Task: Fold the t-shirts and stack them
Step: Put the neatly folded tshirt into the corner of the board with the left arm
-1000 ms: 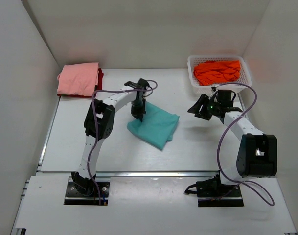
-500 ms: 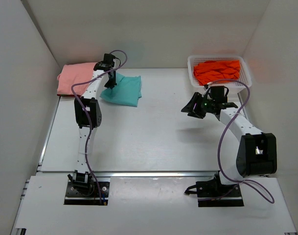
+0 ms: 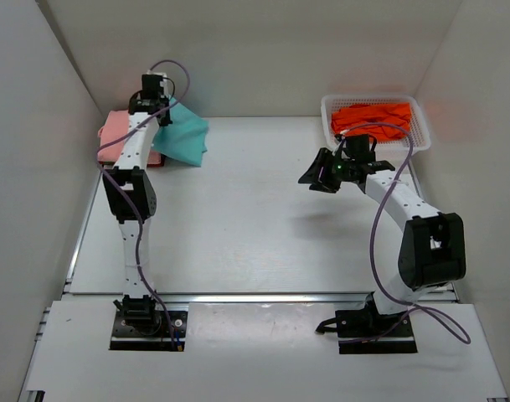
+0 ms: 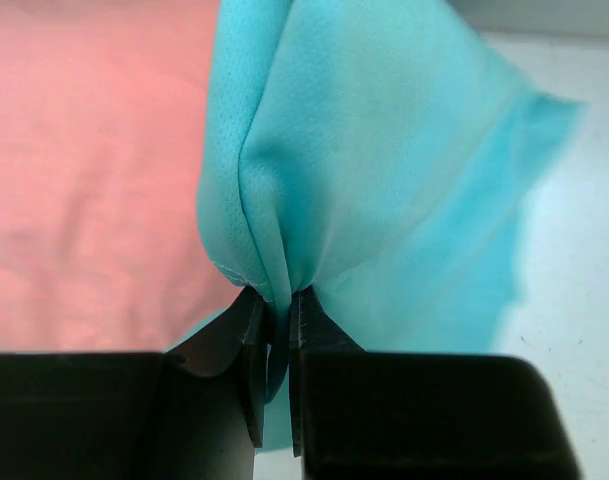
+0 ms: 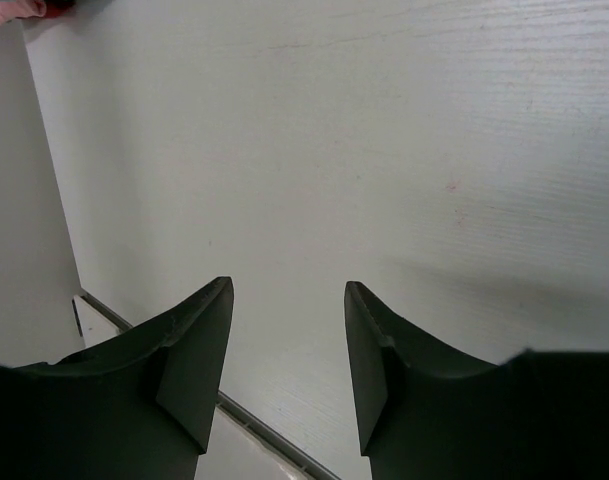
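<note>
- White walls box in a pale table (image 3: 255,218), with your two arm bases at its near edge.
- Your left gripper (image 4: 274,310) is pinched tight on a gathered fold of the teal t-shirt (image 4: 384,170). The shirt hangs at the far left, over the right edge of the salmon pink t-shirt (image 3: 121,138), which lies flat there.
- Your right gripper (image 5: 289,290) hovers over bare table with its jaws apart and nothing between them. It is near the white basket (image 3: 422,138) at the far right, which holds the orange t-shirt (image 3: 372,115).
- Expect the teal cloth to be light, thin and limp. It bunches at the pinch and drapes loose, so it will likely slump out of its fold if dropped.
- Lay it down flat onto the pink one. For the orange shirt, take an edge or corner rather than the bunched middle.
</note>
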`<action>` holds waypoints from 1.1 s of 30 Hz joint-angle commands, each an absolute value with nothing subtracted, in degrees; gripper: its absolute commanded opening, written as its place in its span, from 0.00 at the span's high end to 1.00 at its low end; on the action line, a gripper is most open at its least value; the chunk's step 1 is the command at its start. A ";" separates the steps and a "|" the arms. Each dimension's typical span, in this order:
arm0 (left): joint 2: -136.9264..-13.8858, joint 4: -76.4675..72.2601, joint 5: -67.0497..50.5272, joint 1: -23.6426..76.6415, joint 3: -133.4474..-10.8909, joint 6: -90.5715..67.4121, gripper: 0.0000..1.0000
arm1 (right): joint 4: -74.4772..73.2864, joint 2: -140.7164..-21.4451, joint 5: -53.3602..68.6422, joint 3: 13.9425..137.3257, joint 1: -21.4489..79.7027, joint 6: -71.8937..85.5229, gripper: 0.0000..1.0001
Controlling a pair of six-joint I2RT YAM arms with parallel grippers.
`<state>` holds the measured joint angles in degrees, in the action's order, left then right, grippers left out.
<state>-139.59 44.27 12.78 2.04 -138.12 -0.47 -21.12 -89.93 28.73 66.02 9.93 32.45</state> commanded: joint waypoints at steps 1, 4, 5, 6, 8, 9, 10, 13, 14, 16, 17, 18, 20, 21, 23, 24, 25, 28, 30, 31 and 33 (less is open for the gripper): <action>-130.43 40.15 12.75 -1.57 -141.67 1.06 1.00 | -20.48 -90.52 27.60 67.94 11.60 34.27 0.54; -128.86 38.59 10.73 -3.77 -142.13 1.14 1.00 | -20.74 -91.49 27.34 68.64 13.35 34.80 0.54; -127.72 38.06 10.72 -4.13 -140.90 0.97 1.00 | -21.00 -91.67 27.25 68.73 13.45 34.46 0.54; -127.62 37.36 10.81 -4.83 -140.11 1.23 1.00 | -21.35 -92.19 27.25 69.86 13.80 34.71 0.54; -127.70 37.09 11.08 -5.88 -140.54 1.58 1.00 | -21.71 -92.99 26.98 70.83 14.15 34.72 0.54; -127.97 36.92 10.90 -7.02 -141.06 2.28 1.00 | -21.88 -93.68 26.72 71.45 14.24 34.72 0.53; -128.14 37.00 10.90 -7.38 -140.98 1.76 1.00 | -22.32 -93.95 26.81 72.06 14.41 34.72 0.54; -128.67 36.56 10.11 -9.57 -140.27 1.67 1.00 | -23.37 -95.36 26.63 73.99 15.03 34.63 0.54; -129.19 36.56 8.63 -10.28 -140.53 2.11 1.00 | -23.81 -96.14 26.89 74.79 14.94 34.19 0.54; -130.51 36.13 7.21 -11.16 -140.54 1.32 1.00 | -24.17 -97.11 26.81 76.19 15.55 34.10 0.55; -131.21 35.95 6.08 -11.60 -140.45 1.67 1.00 | -24.60 -97.55 26.81 76.72 15.38 34.28 0.54; -132.53 35.69 6.06 -11.51 -140.54 1.50 1.00 | -24.78 -97.99 26.63 77.08 15.47 34.10 0.54; -134.98 36.20 6.85 -12.12 -140.97 1.41 1.00 | -25.48 -99.92 26.72 79.18 15.82 33.58 0.55; -136.48 36.56 7.29 -11.87 -141.50 0.80 1.00 | -25.92 -100.28 26.89 79.28 15.91 33.31 0.54; -138.16 36.83 8.17 -12.56 -142.03 0.70 1.00 | -26.63 -101.07 26.98 81.12 16.00 33.05 0.54; -139.12 37.00 8.26 -12.92 -142.38 -1.04 1.00 | -26.98 -101.25 27.16 81.21 16.17 32.87 0.55; -139.65 36.91 8.17 -13.35 -142.64 -1.66 1.00 | -27.33 -101.51 26.90 81.73 16.61 32.87 0.54; -141.76 38.14 9.74 -14.76 -145.18 -4.56 0.96 | -27.95 -101.95 27.24 82.00 16.26 32.52 0.54; -141.25 38.15 12.12 -15.03 -145.02 -6.14 0.94 | -28.21 -102.39 26.98 83.31 16.26 32.52 0.54; -141.15 37.54 12.04 -15.64 -143.98 -7.02 0.93 | -27.95 -102.31 27.16 83.41 16.52 32.08 0.54; -139.67 35.52 13.10 -16.34 -141.95 -8.43 0.90 | -28.04 -102.30 27.07 83.50 16.87 31.82 0.54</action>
